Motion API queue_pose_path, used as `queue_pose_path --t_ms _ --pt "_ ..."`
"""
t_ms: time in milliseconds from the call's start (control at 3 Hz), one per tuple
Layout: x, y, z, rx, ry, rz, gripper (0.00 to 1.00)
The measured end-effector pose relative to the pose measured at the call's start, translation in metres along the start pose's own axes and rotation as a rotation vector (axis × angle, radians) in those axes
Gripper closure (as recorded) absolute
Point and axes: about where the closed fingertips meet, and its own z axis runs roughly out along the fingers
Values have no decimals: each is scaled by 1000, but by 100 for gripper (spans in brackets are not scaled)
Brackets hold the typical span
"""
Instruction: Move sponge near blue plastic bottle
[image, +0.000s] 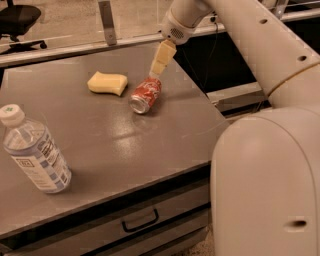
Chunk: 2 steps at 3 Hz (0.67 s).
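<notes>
The pale yellow sponge (107, 83) lies flat at the back middle of the grey table (125, 150). The blue plastic bottle (36, 152), clear with a white cap and a blue-and-white label, stands upright at the front left, well apart from the sponge. My gripper (159, 66) hangs from the white arm above the table's back right. It is just above the far end of a red soda can (145, 95) and to the right of the sponge, holding nothing that I can see.
The red soda can lies on its side right of the sponge. The table has a drawer with a dark handle (140, 221) below its front edge. My white body (265, 185) fills the right side. An office chair (20, 22) stands at the far left.
</notes>
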Motion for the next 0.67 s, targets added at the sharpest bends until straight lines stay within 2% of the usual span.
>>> queue_pose_path --t_ms 333,667 --pt "-25 -5 27 -32 -40 -6 0" --pt "-35 -6 39 -49 -49 -6 0"
